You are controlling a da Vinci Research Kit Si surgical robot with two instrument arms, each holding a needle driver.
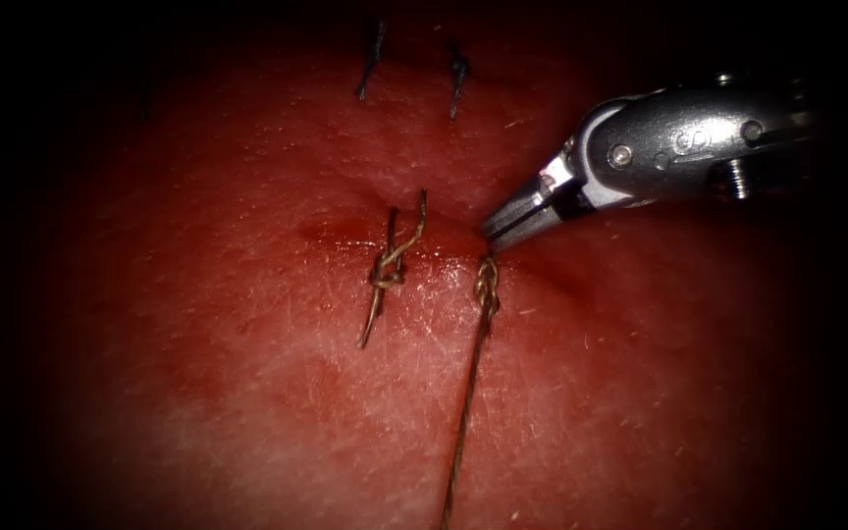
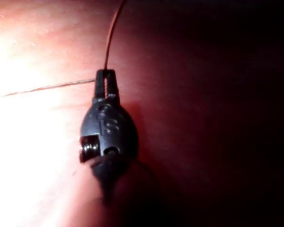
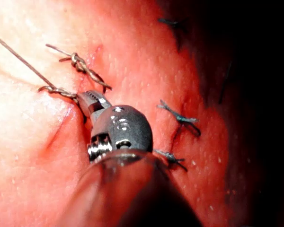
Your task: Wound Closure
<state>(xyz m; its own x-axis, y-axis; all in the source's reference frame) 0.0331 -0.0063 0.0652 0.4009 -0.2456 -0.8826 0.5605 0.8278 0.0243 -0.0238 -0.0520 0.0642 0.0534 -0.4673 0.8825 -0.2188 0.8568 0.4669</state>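
The tissue (image 1: 247, 393) has a short cut (image 1: 345, 236) with red fluid along it. A tied stitch (image 1: 388, 270) with cut ends crosses it. To its right sits a fresh knot (image 1: 486, 283), and its long thread (image 1: 463, 412) runs down toward the near edge. My right tool (image 1: 495, 234) has its jaws shut right above that knot, on the short end of the thread (image 3: 61, 91). My left tool (image 2: 105, 73) is shut on the long thread (image 2: 111, 38), which leaves the jaws on two sides. I cannot tell where the needle is.
Two dark older stitches (image 1: 370, 59) (image 1: 456, 79) lie at the far end of the tissue, away from both tools. In the right wrist view they (image 3: 180, 118) sit beside the tool's wrist (image 3: 120, 127).
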